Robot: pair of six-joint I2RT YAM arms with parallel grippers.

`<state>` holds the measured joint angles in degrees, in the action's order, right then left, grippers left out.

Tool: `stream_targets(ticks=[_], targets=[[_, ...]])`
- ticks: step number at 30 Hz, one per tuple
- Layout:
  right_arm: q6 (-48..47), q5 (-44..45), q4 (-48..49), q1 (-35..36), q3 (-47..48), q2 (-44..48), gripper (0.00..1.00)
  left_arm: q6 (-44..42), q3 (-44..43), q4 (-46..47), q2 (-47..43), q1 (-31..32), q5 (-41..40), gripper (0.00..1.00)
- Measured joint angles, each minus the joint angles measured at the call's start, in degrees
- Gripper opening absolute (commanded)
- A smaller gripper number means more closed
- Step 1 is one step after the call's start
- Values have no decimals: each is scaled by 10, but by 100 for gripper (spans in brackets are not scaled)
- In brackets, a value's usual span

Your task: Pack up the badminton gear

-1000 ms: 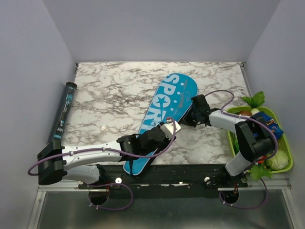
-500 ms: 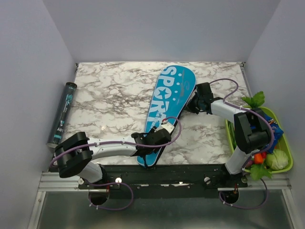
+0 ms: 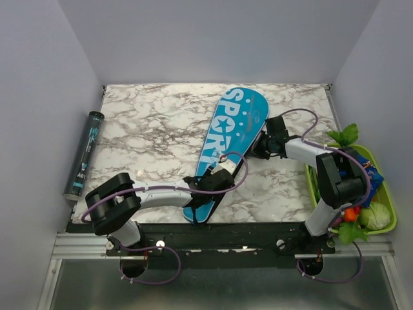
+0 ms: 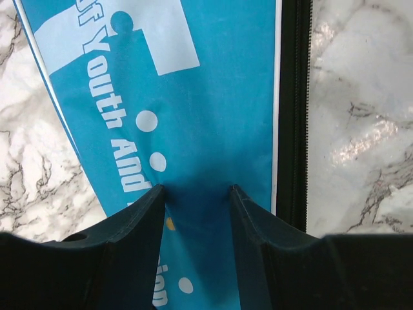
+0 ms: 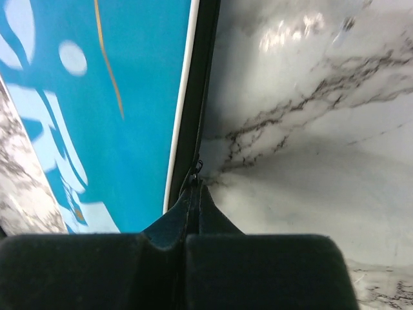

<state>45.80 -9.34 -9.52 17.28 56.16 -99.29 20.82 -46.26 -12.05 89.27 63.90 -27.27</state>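
Note:
The long cyan "SPORT" bag (image 3: pixel 229 135) lies slanted on the marble table, wide end at the back. My left gripper (image 3: pixel 216 179) is open, its fingers spread and pressing down on the bag's narrow lower part (image 4: pixel 206 123), beside the black zipper edge (image 4: pixel 293 110). My right gripper (image 3: pixel 261 150) is shut on the zipper pull (image 5: pixel 197 166) at the bag's black right edge (image 5: pixel 200 77). The two rackets are not in view.
A black tube (image 3: pixel 84 155) lies along the table's left edge. A green tray (image 3: pixel 389 197) of toy vegetables stands at the right, beside the right arm. Grey walls enclose the table at the back and both sides.
The bag has slid toward the back and turned more upright. My right gripper moved slightly back with its edge. My left arm swung in, its gripper now lower on the bag.

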Motion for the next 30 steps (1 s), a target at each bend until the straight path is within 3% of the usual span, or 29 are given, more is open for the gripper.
stream_targets(ticks=[5, 12, 20, 30], targets=[[-19, -16, 5, 31, -38, 17, 1, -3, 0, 48, 17, -18, 5, 48], [-14, -19, 20, 142, -102, 65, 1, -9, 0, 99, 33, -39, 16, 46], [68, -28, 62, 299, -159, 90, 1, -11, 5, 134, 36, -59, 41, 46], [193, -92, 225, 369, -225, 73, 1, -14, 40, 183, 9, -83, 89, 46]])
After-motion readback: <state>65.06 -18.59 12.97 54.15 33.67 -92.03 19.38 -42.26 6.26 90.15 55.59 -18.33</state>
